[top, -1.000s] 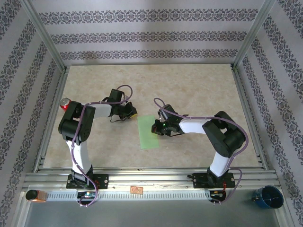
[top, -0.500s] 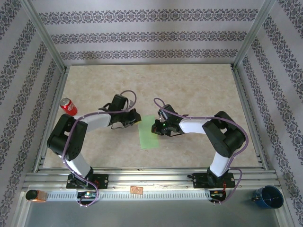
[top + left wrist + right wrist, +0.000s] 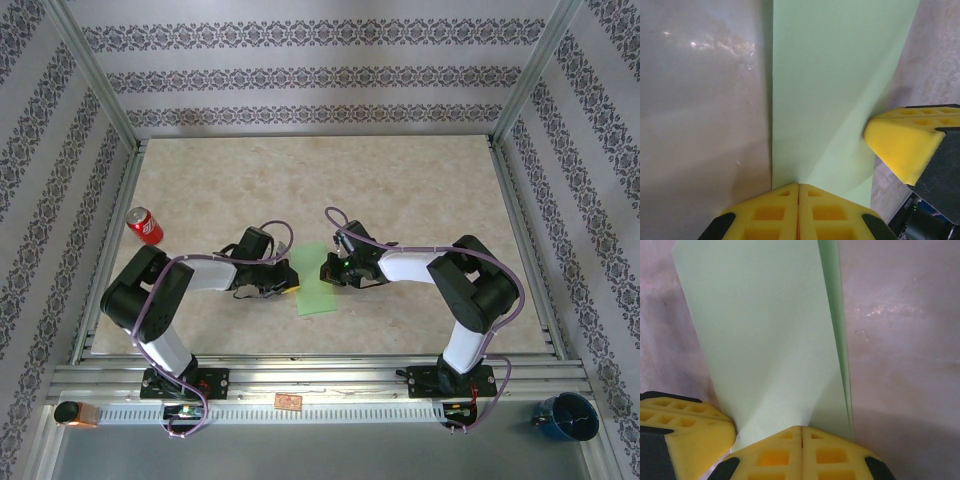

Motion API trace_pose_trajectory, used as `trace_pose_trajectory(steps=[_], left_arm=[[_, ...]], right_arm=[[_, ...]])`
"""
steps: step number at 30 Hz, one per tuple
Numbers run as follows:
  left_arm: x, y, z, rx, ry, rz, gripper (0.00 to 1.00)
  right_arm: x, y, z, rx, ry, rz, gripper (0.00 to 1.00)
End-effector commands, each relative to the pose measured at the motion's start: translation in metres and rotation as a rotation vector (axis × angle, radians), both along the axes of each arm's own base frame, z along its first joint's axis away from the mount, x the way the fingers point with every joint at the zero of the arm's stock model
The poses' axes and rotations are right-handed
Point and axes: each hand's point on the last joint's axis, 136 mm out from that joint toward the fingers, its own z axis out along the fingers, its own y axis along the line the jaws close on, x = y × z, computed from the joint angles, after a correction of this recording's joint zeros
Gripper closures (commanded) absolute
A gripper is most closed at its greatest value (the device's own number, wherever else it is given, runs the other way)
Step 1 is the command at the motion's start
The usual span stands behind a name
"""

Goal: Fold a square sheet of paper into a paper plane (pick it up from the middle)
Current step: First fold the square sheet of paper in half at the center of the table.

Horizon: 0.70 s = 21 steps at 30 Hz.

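Note:
The square sheet of paper [image 3: 316,284] lies flat mid-table as a narrow light green strip, folded over on itself. In the right wrist view, two layer edges of the paper [image 3: 770,330] show along its right side. My left gripper [image 3: 285,279] is shut, its tips down on the strip's left edge. From the left wrist, the shut yellow tips of the left gripper [image 3: 798,186] sit over the paper [image 3: 835,90], near its left border. My right gripper [image 3: 331,270] is shut too, its tips [image 3: 801,429] resting on the strip's right side. No paper shows between either pair of fingers.
A red soda can [image 3: 145,226] lies at the left of the table, apart from both arms. A blue cup [image 3: 572,415] and an orange object [image 3: 75,412] sit outside the frame at the front. Metal rails [image 3: 300,357] border the table.
My left arm has swung away from the red can, its gripper moving toward the front of the table and slightly right, along the paper's left edge. The can is now uncovered. The right arm has not moved.

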Motion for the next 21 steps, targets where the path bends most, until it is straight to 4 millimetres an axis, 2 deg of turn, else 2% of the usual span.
trace_pose_trajectory(steps=[1,6,9,16,21], left_arm=[[-0.018,0.007,-0.01,0.03,0.039,-0.002,0.91],[-0.008,-0.005,0.032,-0.024,-0.045,-0.029,0.9],[-0.012,-0.015,0.043,-0.074,-0.06,-0.053,0.9],[-0.031,-0.027,0.022,-0.107,0.002,-0.078,0.91],[-0.045,-0.014,-0.003,-0.025,0.043,-0.068,0.91]], right_arm=[[-0.033,-0.032,-0.041,-0.169,0.134,-0.016,1.0],[-0.033,-0.032,-0.041,-0.171,0.135,-0.017,1.0],[-0.032,-0.032,-0.041,-0.172,0.132,-0.018,1.0],[-0.032,-0.033,-0.041,-0.177,0.132,-0.017,1.0],[-0.032,-0.034,-0.042,-0.179,0.132,-0.018,1.0]])
